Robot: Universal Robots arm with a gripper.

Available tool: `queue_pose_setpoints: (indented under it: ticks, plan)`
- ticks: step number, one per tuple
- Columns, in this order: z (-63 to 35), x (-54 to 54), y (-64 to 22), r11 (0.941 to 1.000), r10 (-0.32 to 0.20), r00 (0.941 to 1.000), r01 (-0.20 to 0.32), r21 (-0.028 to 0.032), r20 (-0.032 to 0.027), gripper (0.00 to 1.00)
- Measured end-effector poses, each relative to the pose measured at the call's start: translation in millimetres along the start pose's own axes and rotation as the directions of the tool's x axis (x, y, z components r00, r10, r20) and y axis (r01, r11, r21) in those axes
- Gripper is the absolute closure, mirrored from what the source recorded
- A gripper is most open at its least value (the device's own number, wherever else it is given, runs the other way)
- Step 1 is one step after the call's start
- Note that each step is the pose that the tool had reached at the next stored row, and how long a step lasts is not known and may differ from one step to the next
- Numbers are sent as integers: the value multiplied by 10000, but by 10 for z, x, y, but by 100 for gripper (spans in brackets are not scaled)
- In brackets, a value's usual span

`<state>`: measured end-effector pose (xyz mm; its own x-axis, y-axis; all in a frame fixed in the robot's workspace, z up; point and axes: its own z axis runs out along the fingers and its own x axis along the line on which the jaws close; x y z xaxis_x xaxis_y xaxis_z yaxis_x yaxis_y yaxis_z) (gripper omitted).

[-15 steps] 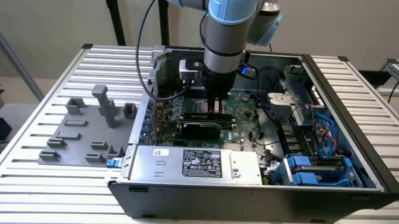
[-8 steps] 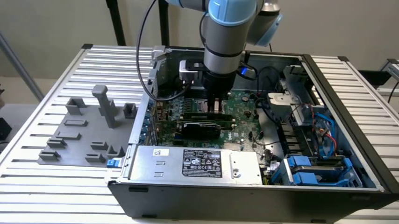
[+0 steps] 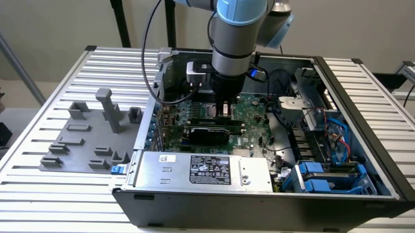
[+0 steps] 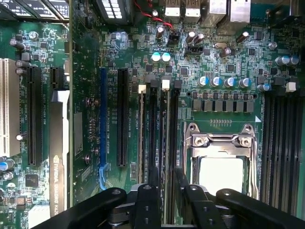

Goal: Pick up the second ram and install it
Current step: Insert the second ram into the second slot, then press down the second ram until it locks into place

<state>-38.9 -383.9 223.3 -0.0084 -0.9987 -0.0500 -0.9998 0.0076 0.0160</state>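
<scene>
Fingers (image 4: 164, 191) open around second ram (image 4: 166, 143), edge-on, long axis along memory slots (image 4: 153, 129).

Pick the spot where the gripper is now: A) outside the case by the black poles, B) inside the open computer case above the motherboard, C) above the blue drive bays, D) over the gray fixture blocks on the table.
B: the gripper reaches down inside the open computer case, just above the green motherboard.

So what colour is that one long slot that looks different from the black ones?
Blue. The long slot shows best in the wrist view.
</scene>
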Motion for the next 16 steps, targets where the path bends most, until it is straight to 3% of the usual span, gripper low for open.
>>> queue_pose_setpoints:
  ticks: [6, 7, 9, 16]
  plan:
    - [-187, -9, 3, 10000, -1, 10000, 1, 0, 8, 74]
    - [-194, -9, 3, 10000, 0, 10000, 0, 0, 8, 74]
    - [-193, -10, 3, 10000, -1, 10000, 1, 1, 12, 87]
    - [-195, -10, 3, 10000, -1, 10000, 1, 0, 9, 89]
